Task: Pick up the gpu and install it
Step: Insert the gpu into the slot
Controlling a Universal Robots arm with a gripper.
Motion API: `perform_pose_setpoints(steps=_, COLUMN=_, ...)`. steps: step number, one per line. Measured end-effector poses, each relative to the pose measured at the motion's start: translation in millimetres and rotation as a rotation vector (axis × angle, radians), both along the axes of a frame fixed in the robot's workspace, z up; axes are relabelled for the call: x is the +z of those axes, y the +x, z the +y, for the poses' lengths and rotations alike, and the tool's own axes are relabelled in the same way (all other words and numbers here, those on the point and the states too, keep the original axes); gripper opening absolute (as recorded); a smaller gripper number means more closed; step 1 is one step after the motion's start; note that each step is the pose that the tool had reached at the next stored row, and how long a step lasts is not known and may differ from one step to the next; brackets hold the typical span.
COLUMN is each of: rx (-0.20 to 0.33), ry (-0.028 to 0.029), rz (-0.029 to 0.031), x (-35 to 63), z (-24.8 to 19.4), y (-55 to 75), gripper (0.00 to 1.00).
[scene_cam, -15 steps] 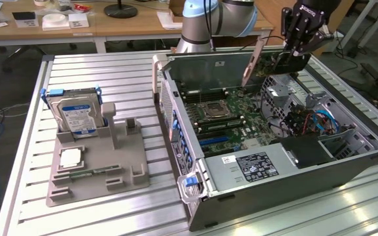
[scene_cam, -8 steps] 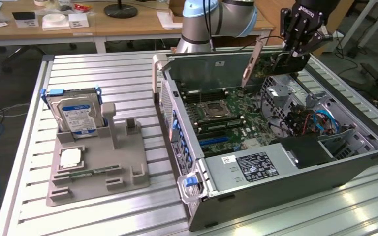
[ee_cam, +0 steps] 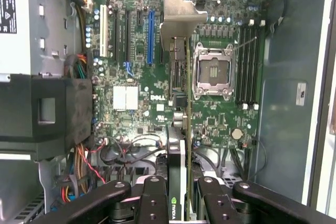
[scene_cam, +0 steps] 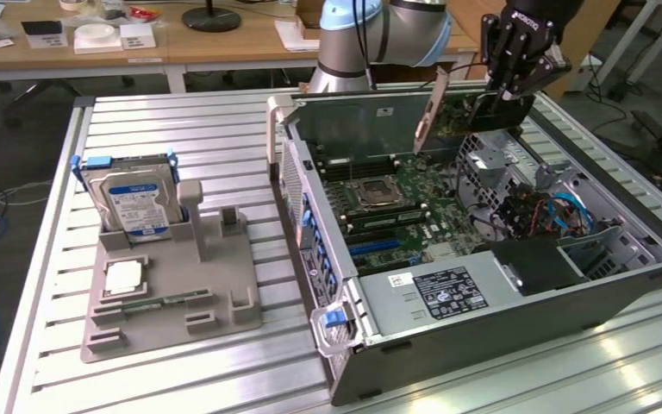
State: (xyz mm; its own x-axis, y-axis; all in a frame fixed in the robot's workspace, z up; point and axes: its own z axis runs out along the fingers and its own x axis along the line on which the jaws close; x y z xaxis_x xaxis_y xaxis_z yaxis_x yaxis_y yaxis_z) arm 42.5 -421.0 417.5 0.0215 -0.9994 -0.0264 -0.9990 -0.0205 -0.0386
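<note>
1. Gripper (scene_cam: 507, 91) hangs from the arm (scene_cam: 365, 34) over the far end of the open PC case (scene_cam: 538, 332), toward the bench's (scene_cam: 193, 129) far edge on the exterior view's right.
2. Gripper clamped on the gpu (scene_cam: 469, 112). In the wrist view the card (ee_cam: 187, 129) runs edge-on between the two black fingers (ee_cam: 152, 200), and the gripper (ee_cam: 181, 200) pinches it at the fan-shroud end.
3. The gpu is held on edge in the air, above the case's open side near its far wall. It does not look seated in a slot.
4. In the wrist view the silver end bracket (ee_cam: 181, 14) is at the card's far end from the fingers. The green board edge and black shroud are nearer them.
5. The motherboard (ee_cam: 131, 129) lies under the card. The card lines up between the blue slot (ee_cam: 151, 35) and the CPU socket (ee_cam: 213, 72), which is open and empty.
6. The case lies on its side on the bench's half at the exterior view's right, with the motherboard (scene_cam: 395, 216) facing up. The power supply (scene_cam: 440, 293) sits at the case's near end.
7. A grey holder tray (scene_cam: 170, 319) sits on the bench's half at the exterior view's left, well apart from the gripper. A hard drive (scene_cam: 135, 203) stands upright at its far end.
</note>
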Motion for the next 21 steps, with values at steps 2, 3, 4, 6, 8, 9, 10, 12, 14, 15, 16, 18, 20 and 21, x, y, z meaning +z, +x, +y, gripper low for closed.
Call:
perform_pose_setpoints(steps=2, rx=0.0, ry=0.0, rz=-0.0002, x=0.0, z=0.0, y=-2.6, gripper=0.27)
perform_pose_setpoints(steps=3, rx=0.0, ry=0.0, rz=-0.0002, x=0.0, z=0.0, y=-3.8, gripper=0.27)
perform_pose_setpoints(steps=4, rx=0.0, ry=0.0001, rz=-0.0003, x=-0.1, z=0.0, y=-4.9, gripper=0.27)
perform_pose_setpoints(steps=6, rx=0.0, ry=0.0, rz=-0.0003, x=0.0, z=0.0, y=-6.7, gripper=0.27)
perform_pose_setpoints(steps=8, rx=0.0, ry=0.0001, rz=-0.0003, x=-0.1, z=0.0, y=-8.4, gripper=0.27)
perform_pose_setpoints(steps=9, rx=0.0, ry=0.0001, rz=-0.0003, x=0.0, z=0.0, y=-9.0, gripper=0.27)
perform_pose_setpoints(steps=10, rx=0.0, ry=0.0, rz=-0.0004, x=-0.1, z=0.1, y=-9.6, gripper=0.27)
perform_pose_setpoints(steps=12, rx=0.0, ry=0.0, rz=-0.0003, x=-0.1, z=0.1, y=-10.7, gripper=0.27)
perform_pose_setpoints(steps=14, rx=0.0, ry=0.0001, rz=-0.0003, x=-0.1, z=0.1, y=-12.3, gripper=0.27)
perform_pose_setpoints(steps=15, rx=0.0, ry=0.0, rz=-0.0004, x=-0.1, z=0.1, y=-13.3, gripper=0.27)
perform_pose_setpoints(steps=16, rx=0.0, ry=0.0001, rz=-0.0004, x=-0.1, z=0.1, y=-14.5, gripper=0.27)
perform_pose_setpoints(steps=18, rx=0.0, ry=0.0, rz=-0.0005, x=-0.1, z=0.1, y=-16.3, gripper=0.27)
perform_pose_setpoints(steps=20, rx=0.0, ry=0.0001, rz=-0.0005, x=-0.1, z=0.1, y=-16.6, gripper=0.27)
perform_pose_setpoints(steps=21, rx=0.0, ry=0.0001, rz=-0.0005, x=-0.1, z=0.1, y=-16.6, gripper=0.27)
